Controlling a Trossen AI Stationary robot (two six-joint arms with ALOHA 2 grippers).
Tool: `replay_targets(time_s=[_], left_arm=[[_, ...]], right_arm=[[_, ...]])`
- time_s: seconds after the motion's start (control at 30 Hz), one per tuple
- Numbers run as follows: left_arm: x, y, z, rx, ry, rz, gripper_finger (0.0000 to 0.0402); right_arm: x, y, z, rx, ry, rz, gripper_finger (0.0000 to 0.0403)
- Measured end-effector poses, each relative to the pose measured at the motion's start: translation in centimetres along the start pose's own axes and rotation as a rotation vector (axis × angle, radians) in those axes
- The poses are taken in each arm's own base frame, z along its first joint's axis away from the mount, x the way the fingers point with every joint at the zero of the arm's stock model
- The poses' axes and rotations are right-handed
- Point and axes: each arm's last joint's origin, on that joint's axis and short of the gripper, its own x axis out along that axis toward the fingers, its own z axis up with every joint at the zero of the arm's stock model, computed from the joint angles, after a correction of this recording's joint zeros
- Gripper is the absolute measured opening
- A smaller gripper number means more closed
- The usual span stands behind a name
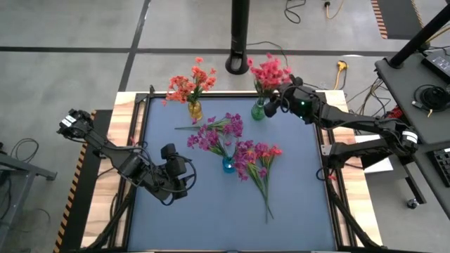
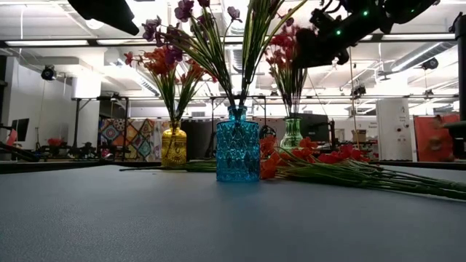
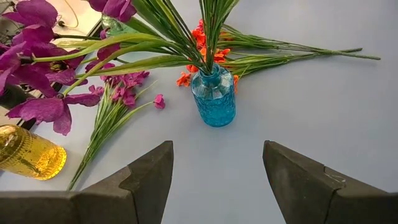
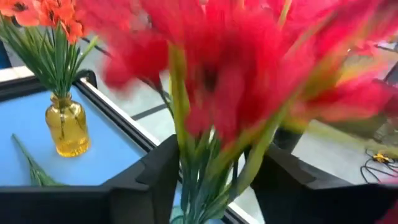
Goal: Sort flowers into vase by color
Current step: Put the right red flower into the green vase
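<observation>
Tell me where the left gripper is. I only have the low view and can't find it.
Observer: The left gripper hangs over the mat beside the blue vase, on the left arm's side, jaws open and empty.
Operator: And the right one?
Observer: The right gripper is at the red flowers in the green vase, jaws apart either side of their stems.
Operator: Anything purple lying loose?
Observer: Yes, a purple sprig lies flat between the yellow vase and the blue one.
</observation>
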Motion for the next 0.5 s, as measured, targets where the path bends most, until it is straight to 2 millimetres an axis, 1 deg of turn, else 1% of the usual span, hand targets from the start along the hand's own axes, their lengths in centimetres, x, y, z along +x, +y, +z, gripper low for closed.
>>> replay_targets(time_s=[0.3, 0.5], left_arm=[[0.0, 0.0, 0.0, -0.001, 0.000, 0.000, 0.0231], [0.0, 0.0, 0.0, -0.001, 0.000, 0.000, 0.0231]], right_arm=[[-0.2, 0.0, -1.3, 0.014, 0.134, 0.003, 0.0259], [-1.3, -0.5, -1.5, 0.019, 0.184, 0.002, 0.0309]])
